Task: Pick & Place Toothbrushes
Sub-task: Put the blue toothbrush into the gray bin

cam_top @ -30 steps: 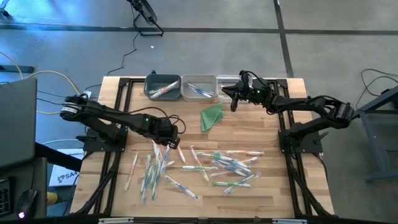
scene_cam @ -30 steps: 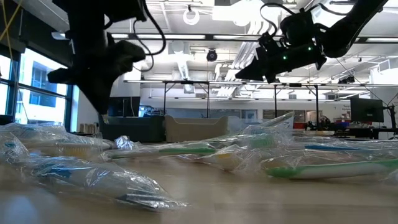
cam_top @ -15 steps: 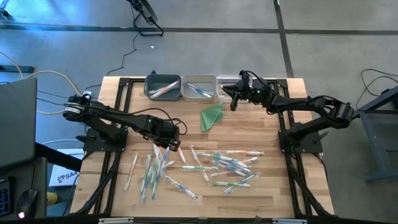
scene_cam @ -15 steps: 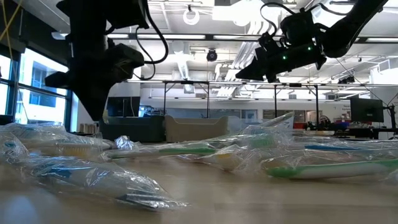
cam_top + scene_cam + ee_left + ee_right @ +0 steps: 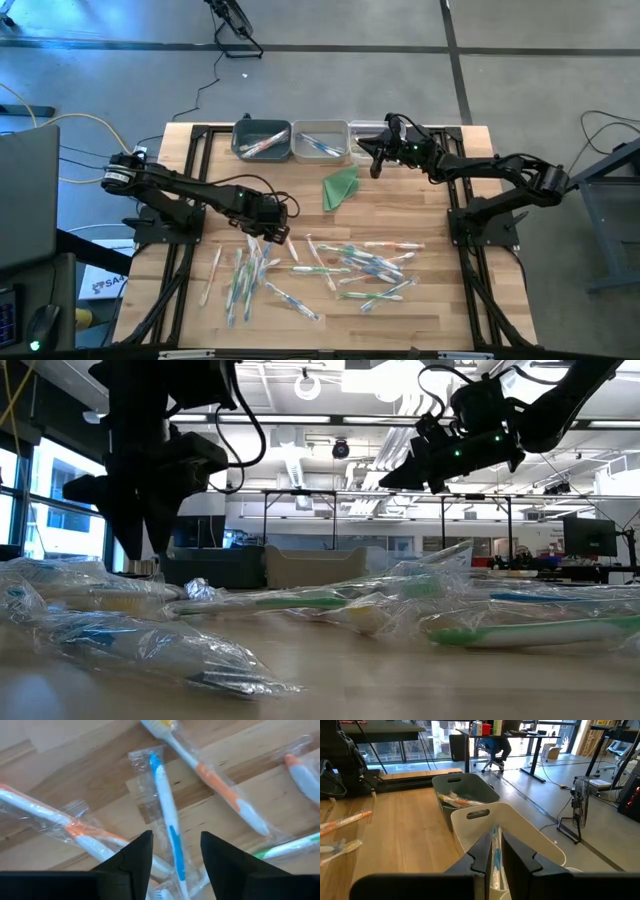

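Many wrapped toothbrushes lie scattered on the near half of the wooden table. My left gripper hangs open over the pile's left part, pointing down. In the left wrist view its fingers stand on either side of a blue-and-white toothbrush that lies flat in its wrapper below them. My right gripper hovers shut at the back of the table beside the bins. A blue toothbrush shows in the slit between its fingers, and I cannot tell whether it is held or lies in the white bin.
Three bins stand in a row at the far edge: a dark one with orange toothbrushes, a pale one with blue ones, and a clear one. A folded green triangle lies between the bins and the pile.
My left gripper has moved a little toward the table's near edge and down toward the toothbrushes. Its fingers, shut to a point a second ago, now stand apart. My right gripper has kept still.
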Robot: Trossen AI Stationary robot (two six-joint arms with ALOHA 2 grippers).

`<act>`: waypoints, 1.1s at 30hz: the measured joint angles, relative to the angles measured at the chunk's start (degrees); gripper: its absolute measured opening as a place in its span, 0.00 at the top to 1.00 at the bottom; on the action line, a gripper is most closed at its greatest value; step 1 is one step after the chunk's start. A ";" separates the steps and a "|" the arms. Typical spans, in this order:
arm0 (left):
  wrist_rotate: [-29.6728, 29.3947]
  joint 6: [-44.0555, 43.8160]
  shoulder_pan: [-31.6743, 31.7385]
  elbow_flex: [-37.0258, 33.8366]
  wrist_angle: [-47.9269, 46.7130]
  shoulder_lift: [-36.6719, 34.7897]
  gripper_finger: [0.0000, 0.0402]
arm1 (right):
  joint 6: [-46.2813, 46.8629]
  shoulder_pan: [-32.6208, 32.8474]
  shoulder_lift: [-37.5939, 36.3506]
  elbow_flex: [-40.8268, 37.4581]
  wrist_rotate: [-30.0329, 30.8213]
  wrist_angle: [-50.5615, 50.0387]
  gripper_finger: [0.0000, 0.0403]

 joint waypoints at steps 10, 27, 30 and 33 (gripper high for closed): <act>-0.07 0.20 0.00 -0.18 3.72 3.19 0.60 | 0.00 -0.01 0.00 0.00 0.00 -0.21 0.92; 2.65 0.19 0.02 -0.11 7.97 10.43 0.60 | -0.02 -0.01 0.00 0.00 -0.02 -2.08 0.92; 3.47 0.20 0.02 -0.10 7.98 10.62 0.61 | -0.06 -0.02 0.00 0.00 0.00 -2.08 0.92; 3.62 0.20 0.02 -0.10 7.83 10.65 0.65 | -0.24 -0.01 0.00 0.00 0.00 -2.07 0.92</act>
